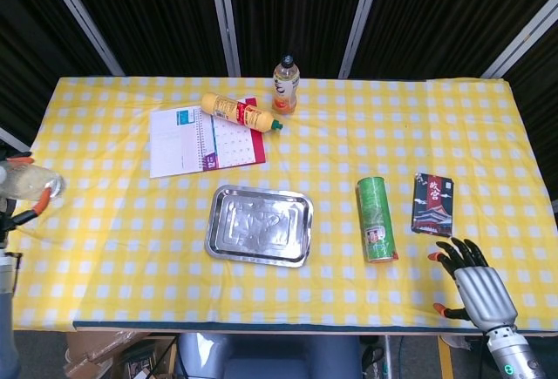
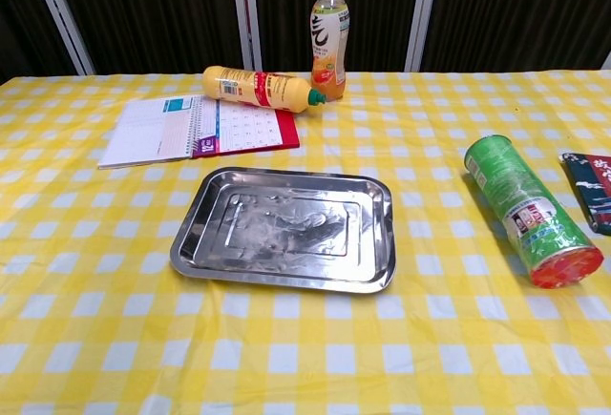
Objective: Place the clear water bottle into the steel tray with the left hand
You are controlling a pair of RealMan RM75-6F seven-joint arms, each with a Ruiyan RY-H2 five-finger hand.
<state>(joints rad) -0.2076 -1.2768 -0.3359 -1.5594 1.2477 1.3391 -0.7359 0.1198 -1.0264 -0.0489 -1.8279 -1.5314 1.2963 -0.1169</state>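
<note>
Fingers [image 1: 35, 205] of the left hand [image 1: 10, 200] hold the clear water bottle [image 1: 26, 182].

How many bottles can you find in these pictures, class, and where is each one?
3. A clear water bottle is held by the left hand at the far left edge. A yellow bottle lies on the open notebook. An orange drink bottle stands behind it.

The dark packet [image 1: 433, 204] right of the green can [image 1: 377, 219] bears white characters "故宫"; other labels are illegible.
</note>
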